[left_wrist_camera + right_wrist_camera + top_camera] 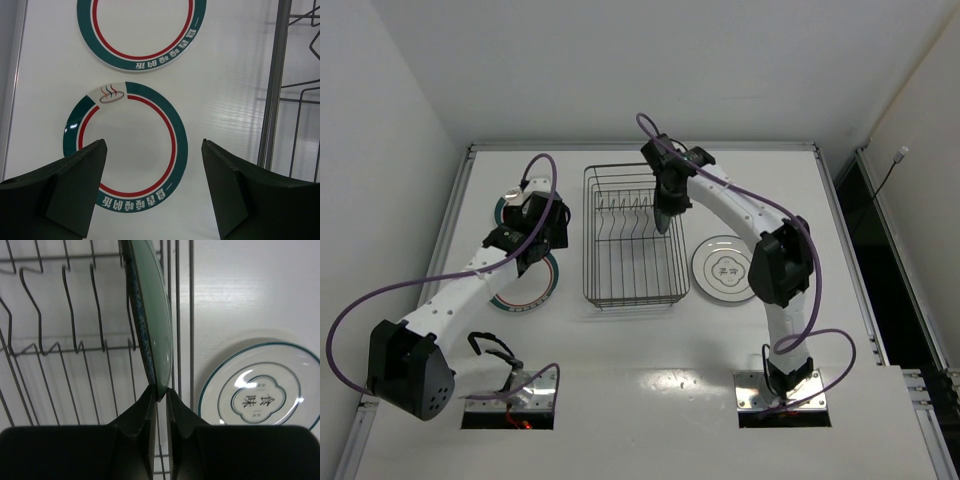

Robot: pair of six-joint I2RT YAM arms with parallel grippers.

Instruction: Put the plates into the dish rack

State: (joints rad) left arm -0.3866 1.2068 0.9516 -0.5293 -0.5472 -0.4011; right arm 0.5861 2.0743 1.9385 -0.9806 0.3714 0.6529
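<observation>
You are in the middle of racking a plate: your right gripper has its jaws pinched on the rim of an upright plate, which stands on edge inside the dish rack, close along the rack's right-hand wall and beside the divider prongs. Whether its lower edge has seated on the bottom wires is hidden, so judge that before you let go. The next move looks like a small release and a straight lift clear, without nudging the plate off balance. Three plates lie flat on the table: a white plate with a dark centre mark just right of the rack, and two teal-and-red plates on the left. Your left gripper hangs above one teal-and-red plate with its jaws wide apart and holding nothing; the other teal-and-red plate lies just beyond it. Picking up a flat plate will call for getting a finger under its rim.
</observation>
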